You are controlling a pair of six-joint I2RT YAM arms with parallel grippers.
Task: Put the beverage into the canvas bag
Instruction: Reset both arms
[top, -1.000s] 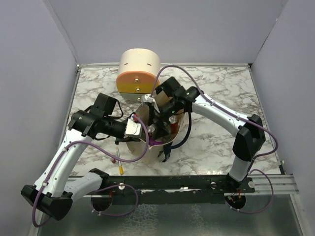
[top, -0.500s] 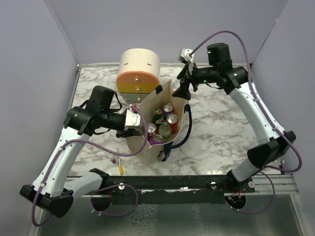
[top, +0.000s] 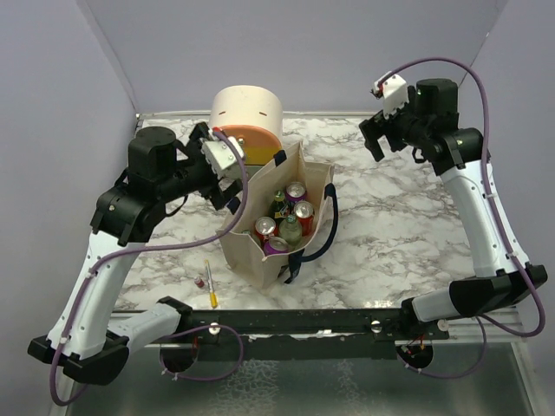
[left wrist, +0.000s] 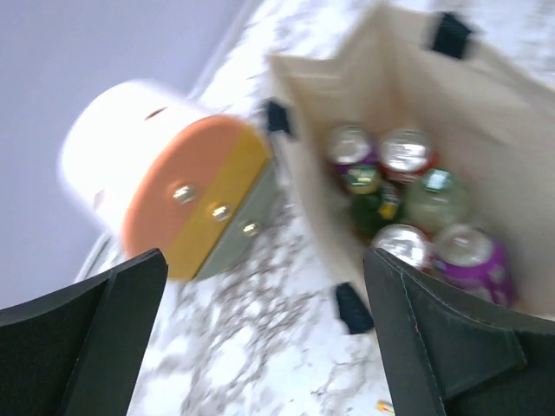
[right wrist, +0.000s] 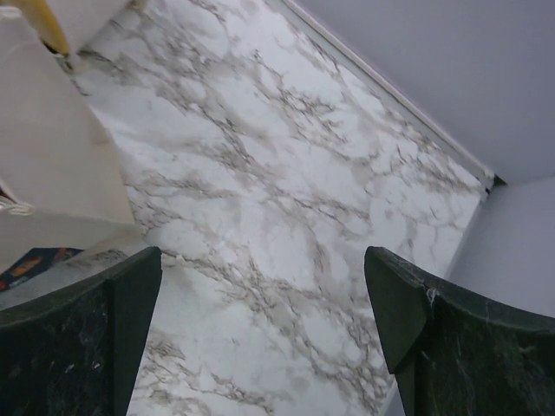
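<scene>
The canvas bag (top: pixel 250 264) stands upright and open at mid-bench, just in front of the cream-and-orange drawer box (top: pixel 245 113). The beverage cans (top: pixel 282 224) are clustered inside it, so the placing looks done. The left hand (left wrist: pixel 264 260) hovers spread wide and empty near the bag's left rim. The right hand (right wrist: pixel 262 256), equally wide and empty, hangs well apart over the bare marble bench (top: pixel 390 234). The likely trouble is the left hand: a low move could catch a navy handle (top: pixel 331 217) or the soft rim and tip the bag, spilling cans. No can label reads clearly, and the bag's dark printed panel is too cut off to read.
</scene>
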